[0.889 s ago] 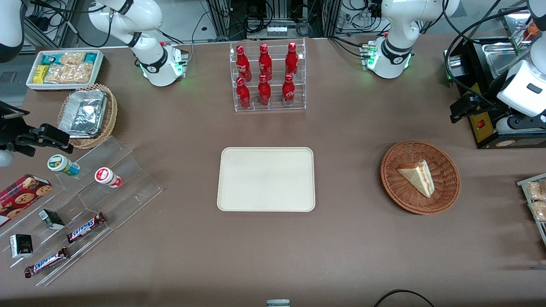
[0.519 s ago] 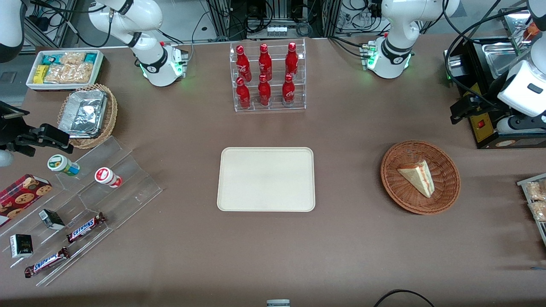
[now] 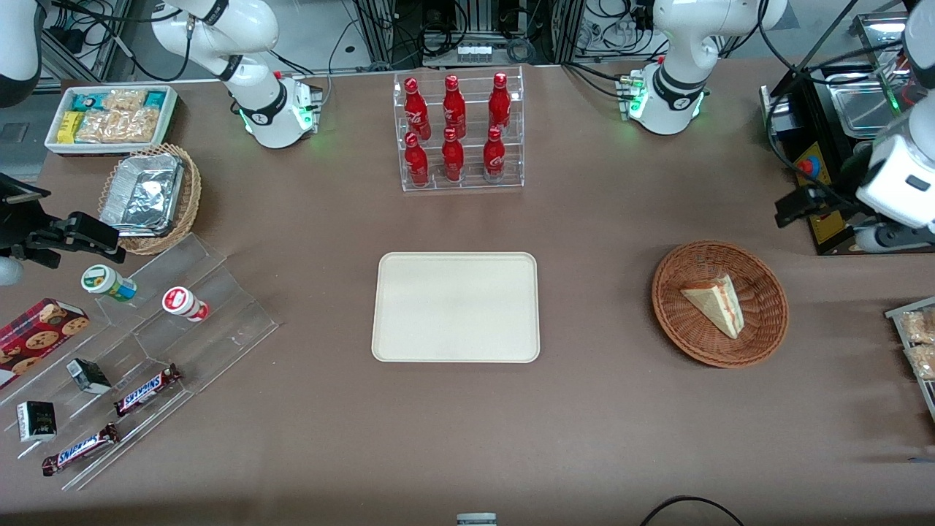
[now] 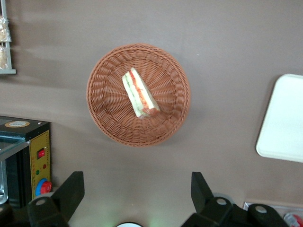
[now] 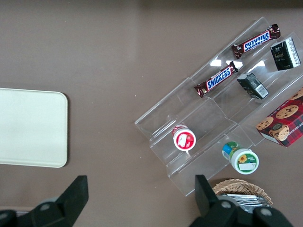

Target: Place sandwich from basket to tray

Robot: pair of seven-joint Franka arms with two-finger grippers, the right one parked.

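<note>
Hovering high above the table, your gripper [image 4: 135, 196] hangs with fingers spread wide, the sandwich [image 4: 139, 93] lying in the basket [image 4: 106, 120], well apart from the tray [image 3: 455, 351].

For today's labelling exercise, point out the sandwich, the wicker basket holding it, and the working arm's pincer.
sandwich [image 3: 714, 305], front view, middle of its pale bread face.
basket [image 3: 767, 332], front view, bare woven wall.
pincer [image 4: 137, 196], left wrist view, midway between its open fingertips, above bare table beside the basket.
</note>
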